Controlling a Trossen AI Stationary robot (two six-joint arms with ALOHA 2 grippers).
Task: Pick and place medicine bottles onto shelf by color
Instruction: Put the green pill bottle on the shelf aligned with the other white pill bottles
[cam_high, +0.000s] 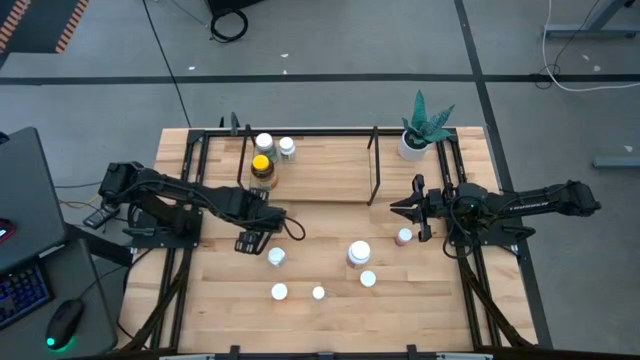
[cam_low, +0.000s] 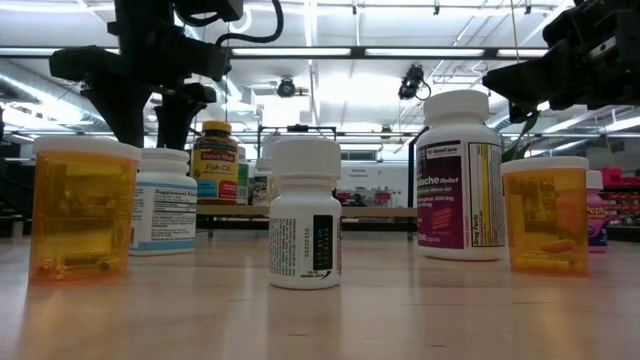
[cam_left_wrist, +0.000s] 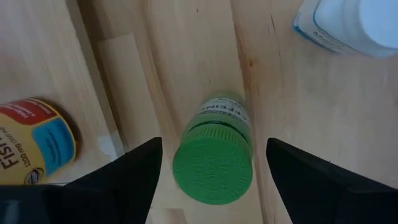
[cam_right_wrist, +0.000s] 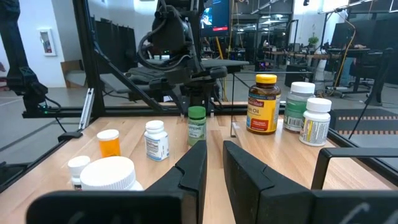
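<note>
I had the left gripper (cam_left_wrist: 211, 171) poised directly above the green-capped bottle (cam_left_wrist: 214, 162), jaws spread wide to either side of the cap and not touching it, the bottle standing on the counter (cam_high: 330, 275) just in front of the shelf (cam_high: 320, 170) beside the yellow-capped fish oil bottle (cam_high: 262, 168). My right gripper (cam_high: 412, 208) waited off to the right with its jaws nearly closed and empty, near the pink-capped bottle (cam_high: 403, 237). I judged this the approach to the pick: next I needed to descend squarely, close on the green cap, then lift.
</note>
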